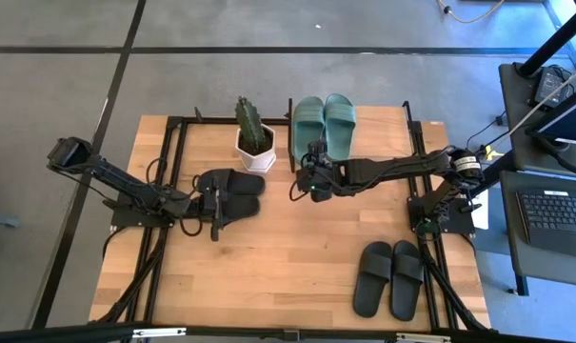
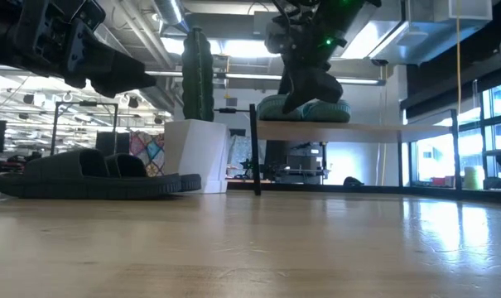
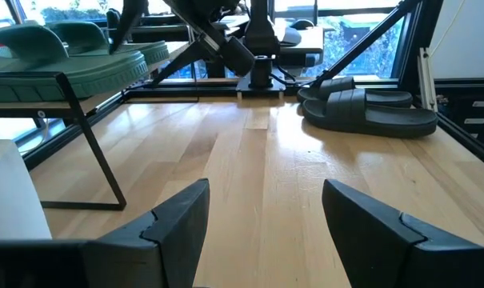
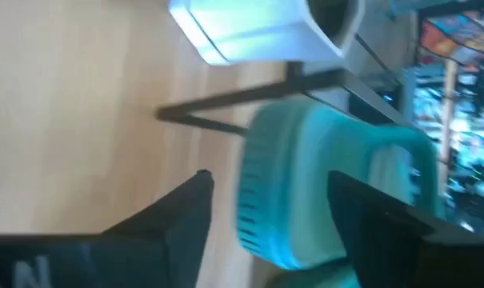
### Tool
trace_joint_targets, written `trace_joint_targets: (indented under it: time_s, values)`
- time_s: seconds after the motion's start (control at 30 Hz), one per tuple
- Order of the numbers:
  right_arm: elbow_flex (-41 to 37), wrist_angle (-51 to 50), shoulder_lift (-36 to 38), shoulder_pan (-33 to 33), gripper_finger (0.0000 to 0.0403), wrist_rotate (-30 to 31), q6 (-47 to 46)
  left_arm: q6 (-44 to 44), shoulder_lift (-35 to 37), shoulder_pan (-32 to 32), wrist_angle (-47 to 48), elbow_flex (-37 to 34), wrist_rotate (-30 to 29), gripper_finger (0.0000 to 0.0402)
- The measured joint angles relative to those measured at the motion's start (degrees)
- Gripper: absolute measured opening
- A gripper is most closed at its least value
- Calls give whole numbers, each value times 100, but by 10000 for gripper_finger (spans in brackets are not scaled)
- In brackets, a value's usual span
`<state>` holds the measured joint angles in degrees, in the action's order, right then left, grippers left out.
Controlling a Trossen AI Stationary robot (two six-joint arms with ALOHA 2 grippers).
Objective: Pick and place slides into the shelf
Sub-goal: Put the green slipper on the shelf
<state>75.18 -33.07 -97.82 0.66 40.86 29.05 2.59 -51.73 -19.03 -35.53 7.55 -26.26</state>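
A sage-green pair of slides [image 1: 323, 124] lies on the shelf's top board [image 2: 374, 130] at the far middle of the table. My right gripper [image 4: 266, 224] is open at the near end of the left green slide [image 4: 322, 192], one finger on each side of it. One black pair [image 1: 232, 183] rests on the tabletop left of centre. My left gripper [image 3: 266, 216] hovers open above that pair, with nothing between its fingers. A second black pair [image 1: 389, 276] lies on its soles near the front right. My right gripper comes at the left green slide's near end [image 4: 258, 200] slanting down from the near side. A gap shows between one finger [image 4: 186, 216] and the slide's edge. The other finger overlaps the slide in the picture, and I cannot tell whether it touches. The slide lies flat on the shelf.
A cactus in a white pot [image 1: 254, 138] stands just left of the shelf, between it and the left black pair. Black frame rails [image 1: 178, 143] run along both sides of the table. Bare wood lies open at the table's middle and front.
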Motion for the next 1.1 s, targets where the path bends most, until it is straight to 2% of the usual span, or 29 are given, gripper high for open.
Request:
trace_joint_targets:
  time_s: [0.17,0.3,0.47,0.67,0.9,1.1]
  values:
    - [330,-352,2,189,280,662,-34,5,0,0,18,0,0,235]
    - [865,-1083,46,553,288,940,-524,31,0,-1,59,0,0,235]
    - [1693,-2582,59,1149,289,386,-1805,36,0,-2,117,0,0,235]
    - [2534,-4666,146,1979,289,-321,-4430,17,-2,-2,276,0,0,235]
    - [2332,-5450,170,2948,289,-1096,-6572,-17,0,0,266,0,0,235]
    - [1902,-5585,164,3799,289,-1227,-7687,-17,-1,-2,251,0,1,235]
